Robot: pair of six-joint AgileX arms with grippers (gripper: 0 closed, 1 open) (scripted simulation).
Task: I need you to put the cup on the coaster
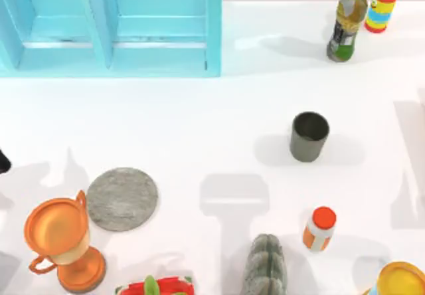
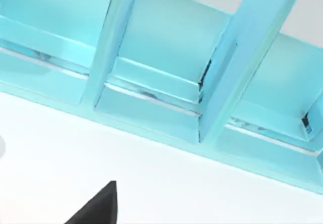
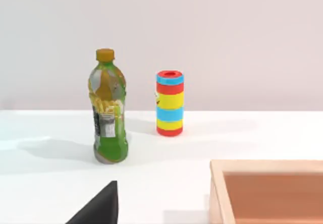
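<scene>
The white bench [image 1: 199,129] carries a large light-blue shelf unit [image 1: 113,26] along its far edge at the left, and the left wrist view looks onto that same unit's compartments. At the near left stands an orange two-handled trophy cup [image 1: 63,242], and touching or just beside it on its right lies the coaster [image 1: 122,198], flat and bare. The cup [image 1: 309,136] stands upright and open-mouthed on the right half of the bench, well apart from the coaster. A grey ridged lump [image 1: 264,266] sits at the near edge, with a small orange-capped bottle [image 1: 320,228] just to its right. At the far right stand a green drink bottle [image 1: 346,22] and a striped can [image 1: 382,4]. A dark wedge at the frame edge of each wrist view may be a finger, so I cannot tell whether either arm's fingers are wide or narrow.
</scene>
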